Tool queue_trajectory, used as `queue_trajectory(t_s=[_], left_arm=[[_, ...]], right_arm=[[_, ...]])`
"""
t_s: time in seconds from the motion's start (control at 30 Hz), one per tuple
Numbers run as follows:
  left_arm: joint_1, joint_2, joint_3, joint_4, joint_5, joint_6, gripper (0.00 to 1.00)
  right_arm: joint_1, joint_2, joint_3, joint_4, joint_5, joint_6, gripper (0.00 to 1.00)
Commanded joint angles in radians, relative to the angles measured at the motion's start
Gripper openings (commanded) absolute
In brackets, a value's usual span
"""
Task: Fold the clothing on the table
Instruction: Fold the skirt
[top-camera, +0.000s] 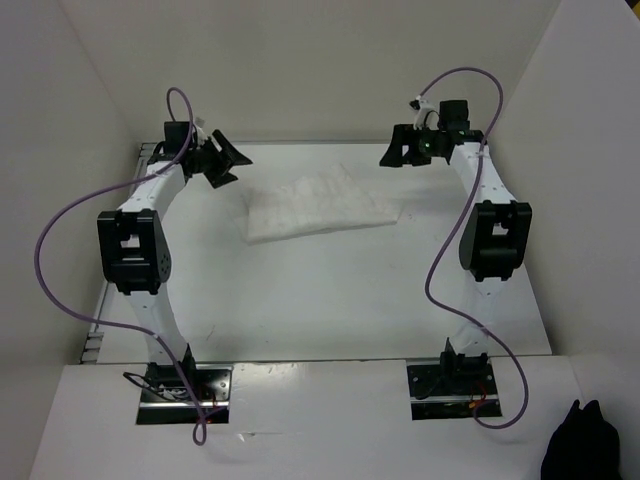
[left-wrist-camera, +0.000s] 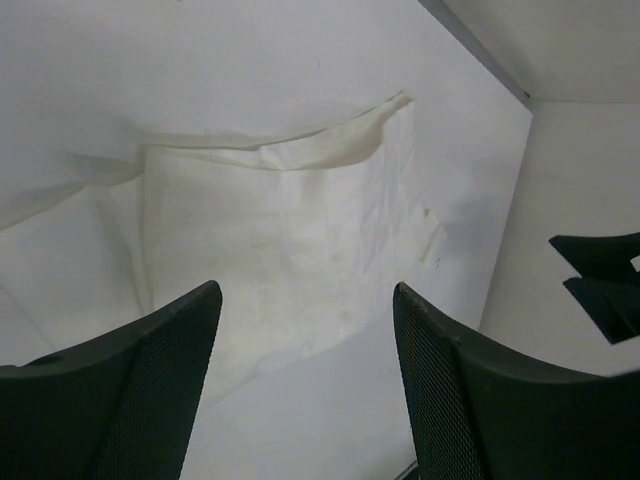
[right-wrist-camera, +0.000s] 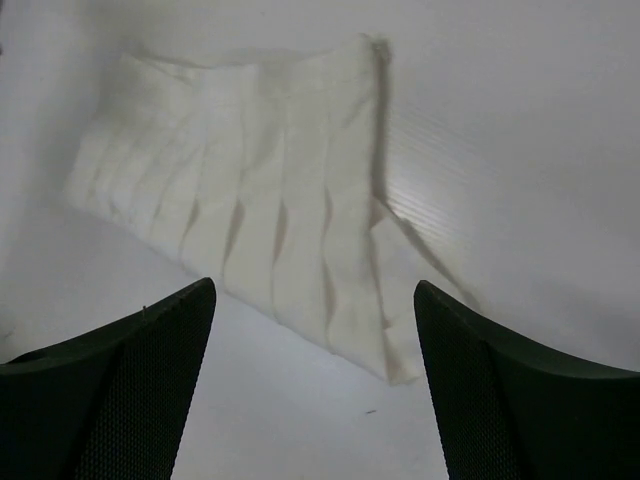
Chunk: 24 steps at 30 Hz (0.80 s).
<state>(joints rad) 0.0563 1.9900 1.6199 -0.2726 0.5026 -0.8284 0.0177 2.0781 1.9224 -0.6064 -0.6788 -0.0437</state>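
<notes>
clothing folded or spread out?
Folded. The clothing lies on the table as a compact layered slab, doubled edges showing in both wrist views.

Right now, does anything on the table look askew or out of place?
The clothing lies folded but skewed on the table, not square to its edges, and its right end is uneven. A black fabric lump sits apart, right of the right arm's base.

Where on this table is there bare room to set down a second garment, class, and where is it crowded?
The widest bare patch of the table lies between the white clothing and the two arm bases. A narrow strip runs behind the clothing. Crowded: the far side, where the open left gripper and right gripper flank the clothing.
</notes>
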Motion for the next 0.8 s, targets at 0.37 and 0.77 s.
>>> queue_trajectory(t_s=[0.37, 0.77], left_arm=[[-0.088, -0.036, -0.116, -0.087, -0.242, 0.233, 0.57], [-0.135, 0.003, -0.095, -0.076, -0.389, 0.195, 0.62]], right_arm=[[0.089, 0.379, 0.497, -0.155, 0.059, -0.355, 0.82], [0.14, 0.701, 0.895, -0.245, 0.038, -0.249, 0.78]])
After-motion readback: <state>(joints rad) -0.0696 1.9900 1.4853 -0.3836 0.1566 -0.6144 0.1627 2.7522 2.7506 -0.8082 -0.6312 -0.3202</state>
